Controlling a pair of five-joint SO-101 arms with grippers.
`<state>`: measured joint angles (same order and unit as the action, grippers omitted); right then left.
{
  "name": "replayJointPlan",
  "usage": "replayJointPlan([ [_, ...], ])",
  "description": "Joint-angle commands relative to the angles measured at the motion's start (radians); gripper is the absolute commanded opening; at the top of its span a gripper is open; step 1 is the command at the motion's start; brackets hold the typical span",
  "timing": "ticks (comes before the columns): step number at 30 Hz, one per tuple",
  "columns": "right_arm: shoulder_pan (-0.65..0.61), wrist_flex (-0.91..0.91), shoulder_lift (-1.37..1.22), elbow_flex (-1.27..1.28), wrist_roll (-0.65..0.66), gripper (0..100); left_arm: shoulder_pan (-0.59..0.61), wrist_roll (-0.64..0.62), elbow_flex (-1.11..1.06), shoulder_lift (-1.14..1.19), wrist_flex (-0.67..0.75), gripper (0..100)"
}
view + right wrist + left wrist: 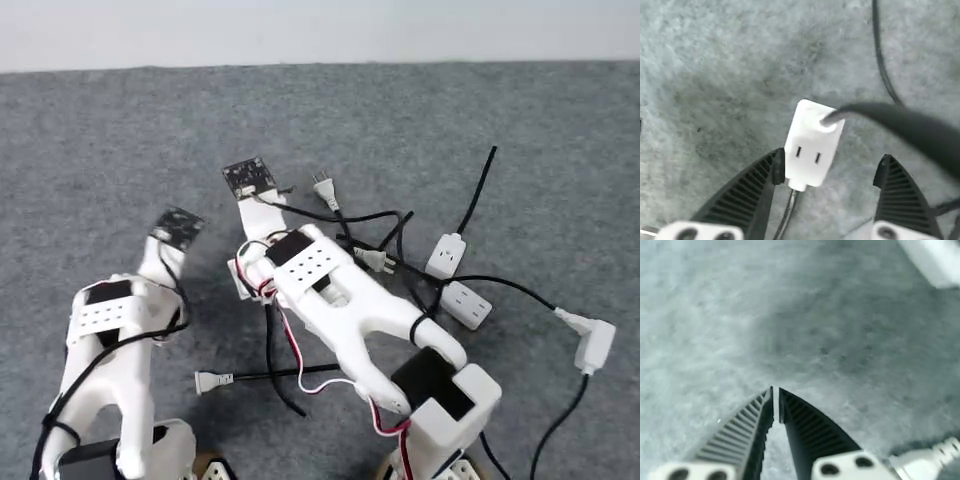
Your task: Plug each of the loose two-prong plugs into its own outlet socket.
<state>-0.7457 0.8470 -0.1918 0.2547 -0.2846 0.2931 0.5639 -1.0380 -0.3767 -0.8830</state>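
While my right gripper [832,162] is spread wide over an outlet socket [812,142], nothing is clamped. One finger sits right at the block's edge, touching or nearly so, and the other is well apart on the opposite side. The slots face up at me and the block is offset toward the near finger. A black cord [890,117] crosses over the block's far end and runs out past the far finger. My left gripper [776,392] is pressed together with nothing in it, hanging over bare carpet [715,315]. The loose plugs are elsewhere. The first plug [322,185] lies just beyond my right wrist. The second plug [207,381] lies back between the two arms, behind both grippers. The third plug [372,260] sits in the cord tangle beside the right arm.

Risks as I judge them:
- **Off-centre close.** The near finger meets the block first, so it likely shoves or twists the light block across the carpet before the far finger arrives. I should re-centre first.
- **Pinched cord.** The far finger may catch the black cord against the block, giving a poor grip, and any lift then drags the tangle and shifts the plugs.
- **Covered slots.** Gripping too high on the block could cover the slots and leave no room for prongs.
- **No plug in hand.** The left has no plug, so holding the socket alone gets nowhere. It has to open and fetch one, and the second plug looks easiest since it's clear of the tangle.
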Motion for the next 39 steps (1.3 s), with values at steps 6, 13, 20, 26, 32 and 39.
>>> replayJointPlan([
  [6,-0.022,-0.071,-0.113,-0.104,0.037,25.8,0.078,-0.163,0.071,-0.035,0.100,1],
  [13,-0.018,0.096,-0.220,-0.262,0.127,2.4,0.078,-0.163,0.070,-0.032,0.100,1],
  [20,0.058,0.315,-0.007,-0.302,0.138,0.8,0.077,-0.163,0.070,-0.029,0.100,1],
  [26,0.150,0.568,0.394,-0.301,0.247,0.8,0.057,-0.163,0.067,-0.028,0.101,1],
  [32,0.369,0.789,0.691,-0.292,0.344,0.8,0.055,-0.163,0.065,-0.028,0.101,1],
  [39,0.839,0.816,0.872,-0.092,0.522,0.8,-0.069,-0.198,0.041,-0.028,0.097,1],
])
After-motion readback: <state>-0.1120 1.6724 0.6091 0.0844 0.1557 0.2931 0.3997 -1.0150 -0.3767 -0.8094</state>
